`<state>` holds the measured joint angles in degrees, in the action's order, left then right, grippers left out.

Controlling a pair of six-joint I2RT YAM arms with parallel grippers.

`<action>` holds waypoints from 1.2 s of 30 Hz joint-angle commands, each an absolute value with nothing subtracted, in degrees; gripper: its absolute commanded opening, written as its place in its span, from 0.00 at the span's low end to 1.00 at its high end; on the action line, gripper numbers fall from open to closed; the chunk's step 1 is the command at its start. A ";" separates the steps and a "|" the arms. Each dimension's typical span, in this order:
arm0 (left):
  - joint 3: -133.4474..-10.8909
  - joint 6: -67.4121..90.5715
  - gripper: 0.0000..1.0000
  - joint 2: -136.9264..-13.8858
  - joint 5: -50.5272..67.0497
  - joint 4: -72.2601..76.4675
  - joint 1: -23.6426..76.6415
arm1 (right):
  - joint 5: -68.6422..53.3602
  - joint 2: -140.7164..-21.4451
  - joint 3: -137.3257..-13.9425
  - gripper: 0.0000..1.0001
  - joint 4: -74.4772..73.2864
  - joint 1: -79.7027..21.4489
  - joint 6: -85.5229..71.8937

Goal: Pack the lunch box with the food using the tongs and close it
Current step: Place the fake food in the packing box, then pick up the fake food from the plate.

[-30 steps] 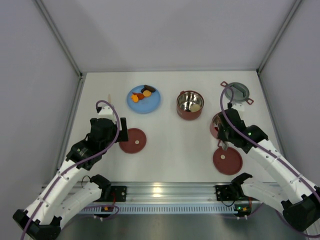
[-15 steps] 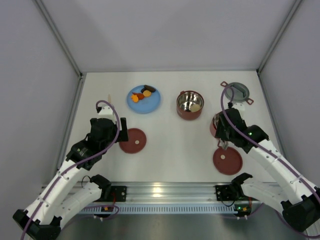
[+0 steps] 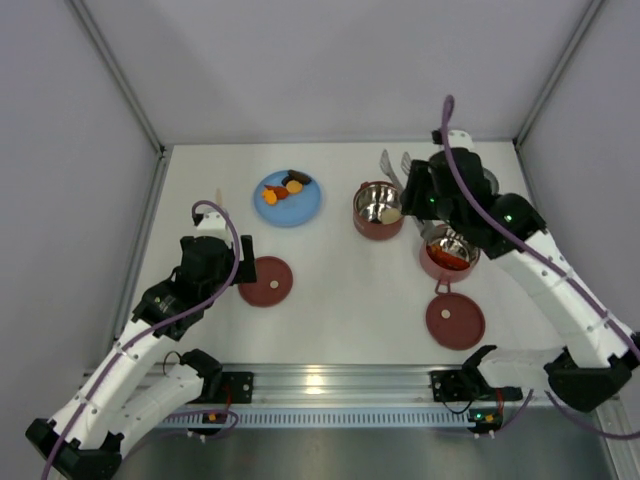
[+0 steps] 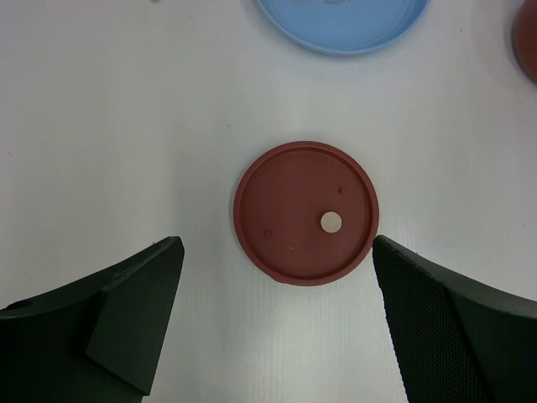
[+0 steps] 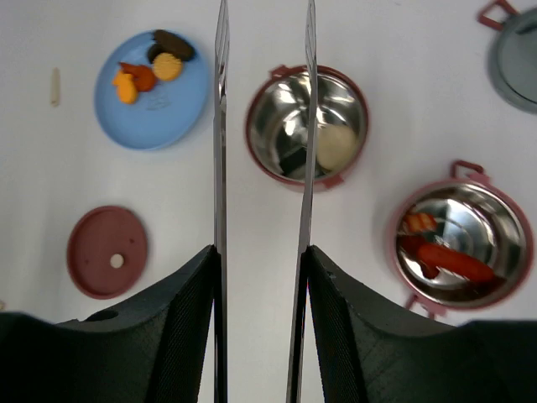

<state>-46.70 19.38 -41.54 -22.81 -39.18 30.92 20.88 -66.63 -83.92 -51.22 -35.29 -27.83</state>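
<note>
My right gripper [image 5: 260, 252] is part open, holding the tongs [image 5: 221, 151], one thin silver arm pressed against each finger and a gap between the arms. The tong tips [image 3: 394, 160] reach past the middle lunch box bowl [image 3: 368, 226], which holds a cream piece [image 5: 336, 144]. The right bowl [image 3: 432, 265] holds orange food [image 5: 445, 256]. More food [image 5: 138, 80] lies on the blue plate [image 3: 305, 203]. My left gripper [image 4: 275, 245] hangs open above a dark-red lid [image 4: 294, 193], touching nothing.
A second dark-red lid [image 3: 455, 321] lies near the front right. The grey two-eared cover [image 5: 516, 54] sits at the back right, hidden under my right arm in the top view. A small pale stick [image 3: 218, 196] lies left of the plate.
My right arm has risen and swung from the right bowl toward the back, carrying the tongs over the middle bowl. The left arm has not moved.
</note>
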 commanded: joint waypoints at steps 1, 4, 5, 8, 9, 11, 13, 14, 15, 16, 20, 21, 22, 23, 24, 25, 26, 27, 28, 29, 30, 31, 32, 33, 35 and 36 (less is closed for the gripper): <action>-47.37 18.98 0.99 -41.92 -23.38 -38.50 31.20 | 18.99 -76.35 -93.21 0.45 -46.15 -40.86 -24.35; -47.37 18.98 0.99 -41.92 -23.47 -38.50 31.11 | 15.92 -89.16 -100.07 0.46 -41.85 -42.80 -22.59; -47.37 19.07 0.99 -41.84 -23.55 -38.58 31.20 | 15.21 -91.47 -101.67 0.46 -40.79 -43.06 -21.98; -47.37 19.07 0.99 -41.92 -23.47 -38.50 31.20 | 11.27 -101.23 -107.91 0.46 -36.92 -43.50 -20.83; -47.37 19.07 0.99 -42.01 -23.47 -38.50 31.20 | 10.64 -103.69 -109.50 0.46 -36.22 -43.59 -20.40; -47.37 18.99 0.99 -42.01 -23.38 -38.58 31.20 | 9.59 -110.72 -115.03 0.46 -35.42 -43.59 -19.87; -47.29 18.98 0.99 -42.01 -23.38 -38.50 31.20 | 9.49 -116.85 -120.11 0.46 -34.89 -43.59 -19.08; -47.37 18.98 0.99 -42.10 -23.38 -38.50 31.11 | 9.32 -118.55 -121.63 0.46 -34.11 -43.51 -18.64; -47.37 18.98 0.99 -42.10 -23.38 -38.41 31.20 | 9.32 -120.30 -123.03 0.47 -33.67 -43.51 -18.20; -47.29 18.98 0.99 -42.10 -23.38 -38.50 31.11 | 9.49 -121.89 -125.66 0.47 -33.49 -43.42 -18.11; -47.29 18.98 0.99 -42.10 -23.38 -38.41 31.11 | 10.28 -127.96 -128.67 0.47 -31.91 -42.89 -17.49; -47.29 18.98 0.99 -42.10 -23.29 -38.50 31.20 | 10.54 -128.32 -128.67 0.47 -30.95 -42.54 -17.40; -47.29 18.98 0.99 -42.10 -23.20 -38.50 31.20 | 10.98 -128.76 -128.58 0.47 -30.76 -42.45 -17.40; -47.29 18.98 0.99 -42.10 -23.20 -38.50 31.20 | 11.42 -128.93 -128.50 0.47 -30.41 -42.28 -17.14; -47.37 18.98 0.99 -42.10 -23.20 -38.50 31.20 | 11.60 -129.20 -128.32 0.47 -29.98 -42.10 -16.53; -47.29 18.90 0.99 -42.10 -23.12 -38.41 31.11 | 11.95 -129.37 -128.32 0.47 -29.88 -42.01 -16.18; -47.37 18.90 0.99 -42.19 -23.12 -38.32 31.20 | 12.56 -129.46 -128.32 0.47 -29.97 -42.01 -15.91; -47.29 18.90 0.99 -42.19 -23.20 -38.32 31.20 | 12.83 -129.64 -128.23 0.48 -29.97 -41.92 -15.56; -47.29 18.90 0.99 -42.19 -23.12 -38.32 31.20 | 13.18 -129.73 -127.97 0.47 -29.88 -41.92 -14.95; -47.29 18.90 0.99 -42.19 -23.12 -38.41 31.20 | 13.79 -129.90 -127.88 0.47 -29.88 -41.92 -14.68; -47.29 18.90 0.99 -42.19 -23.12 -38.32 31.20 | 13.97 -129.99 -127.62 0.48 -29.88 -41.92 -14.50; -47.29 18.90 0.99 -42.19 -23.12 -38.41 31.20 | 14.24 -129.82 -126.92 0.48 -29.45 -41.92 -13.81; -47.29 18.81 0.99 -42.19 -23.20 -38.41 31.20 | 14.50 -129.81 -126.48 0.48 -29.18 -41.92 -13.54; -47.29 18.90 0.99 -42.19 -23.12 -38.32 31.20 | 14.76 -129.90 -126.30 0.48 -29.18 -41.92 -13.19; -47.29 18.90 0.99 -42.45 -23.12 -38.32 31.11 | 15.29 -130.25 -126.04 0.48 -29.18 -41.92 -12.13; -47.29 18.90 0.99 -42.45 -23.20 -38.32 31.20 | 15.55 -130.34 -126.04 0.48 -29.27 -42.01 -11.78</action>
<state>-46.70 19.38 -42.13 -22.96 -39.18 30.92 13.39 -129.95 -124.73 -34.65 -42.19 -14.17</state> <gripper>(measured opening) 0.990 0.477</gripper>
